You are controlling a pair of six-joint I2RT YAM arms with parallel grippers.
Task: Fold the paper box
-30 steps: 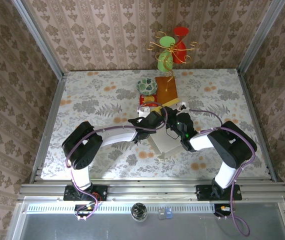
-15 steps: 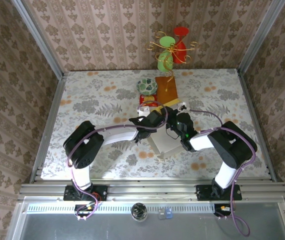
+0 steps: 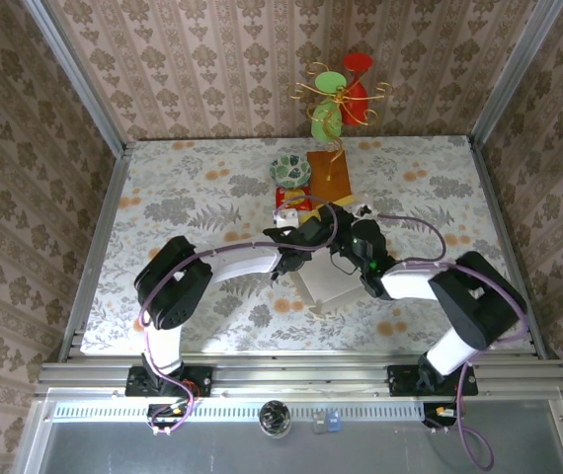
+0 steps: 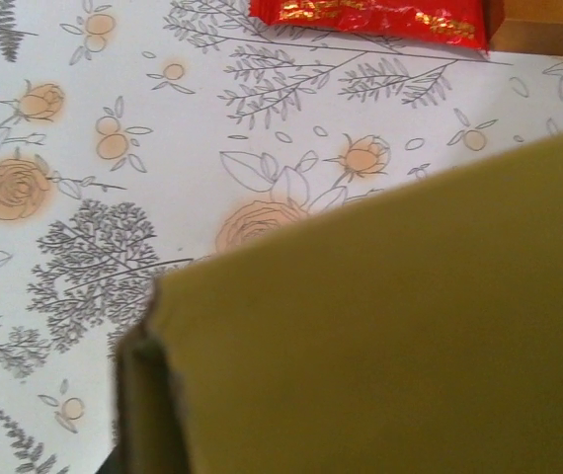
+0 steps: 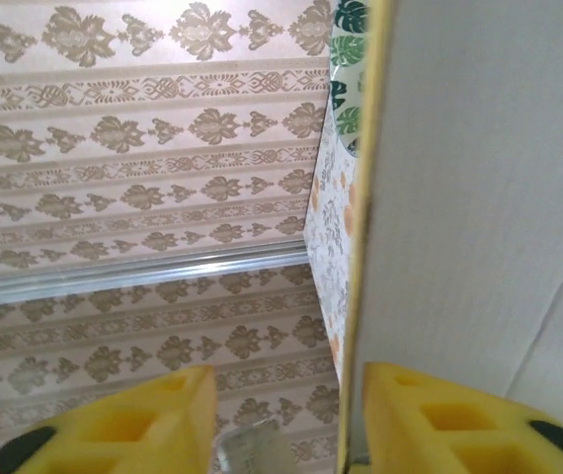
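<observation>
Right wrist: right hand (image 5: 286, 420) parted, box (image 5: 479, 197) wall beside one finger, mid-fold; left hand (image 3: 296, 245) clamped shut, seemingly pinching it. Next: crease wall upright.

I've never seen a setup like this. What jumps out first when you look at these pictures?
The left arm and the right arm lean in from the near edge and meet mid-table over the paper box, yellow outside and white inside. Behind it, near the far edge, rises a bright red and green ornament with curly gold wire. The floral tablecloth echoes the patterned walls.
</observation>
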